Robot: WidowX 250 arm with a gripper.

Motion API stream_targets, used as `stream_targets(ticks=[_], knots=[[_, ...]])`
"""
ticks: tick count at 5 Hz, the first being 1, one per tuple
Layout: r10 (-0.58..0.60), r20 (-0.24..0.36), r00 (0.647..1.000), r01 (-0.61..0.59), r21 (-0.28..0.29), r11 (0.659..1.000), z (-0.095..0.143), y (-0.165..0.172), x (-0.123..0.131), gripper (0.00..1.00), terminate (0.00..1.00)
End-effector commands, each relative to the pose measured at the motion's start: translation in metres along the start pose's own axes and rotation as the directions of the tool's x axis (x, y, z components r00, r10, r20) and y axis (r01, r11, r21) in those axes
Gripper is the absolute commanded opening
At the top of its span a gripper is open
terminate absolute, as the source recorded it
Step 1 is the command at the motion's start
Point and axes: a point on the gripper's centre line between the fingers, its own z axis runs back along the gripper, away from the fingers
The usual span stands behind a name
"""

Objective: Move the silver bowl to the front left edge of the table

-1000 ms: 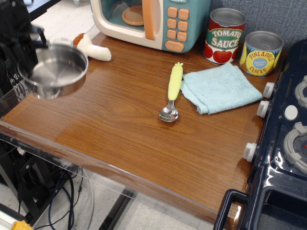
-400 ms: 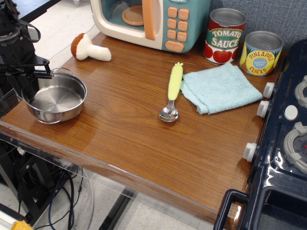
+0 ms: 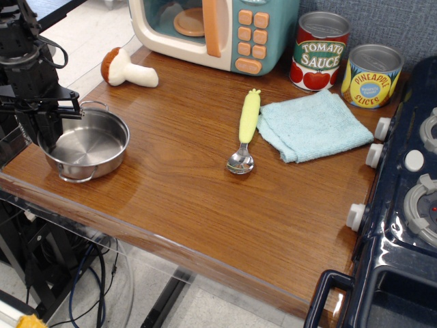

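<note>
The silver bowl [image 3: 92, 147] sits upright on the brown wood-grain table [image 3: 198, 205], near its front left corner, with both wire handles visible. My black gripper [image 3: 46, 130] comes down from above at the bowl's left side. Its fingers straddle the bowl's left rim and appear closed on it. The fingertips are partly hidden behind the rim.
A yellow-green handled spoon [image 3: 246, 130] and a light blue cloth [image 3: 314, 126] lie mid-table. A toy mushroom [image 3: 126, 68], a toy microwave [image 3: 218, 31] and two cans [image 3: 319, 51] [image 3: 371, 75] stand at the back. The dark blue toy stove [image 3: 410, 205] is on the right.
The bowl was held in the air at the left, then came down onto the table. Since then it has slid slightly right and forward with my gripper on its rim.
</note>
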Motion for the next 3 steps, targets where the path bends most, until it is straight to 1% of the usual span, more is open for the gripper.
stream_targets(ticks=[1,2,3], knots=[[-0.015,0.014,1.000,0.014,0.031,0.999,0.015,-0.001,0.005,1.00,0.00],[-0.020,0.015,1.000,0.019,0.026,0.999,0.016,0.000,0.007,1.00,0.00],[0.004,0.035,0.999,-0.006,0.047,0.999,0.025,0.001,0.008,1.00,0.00]])
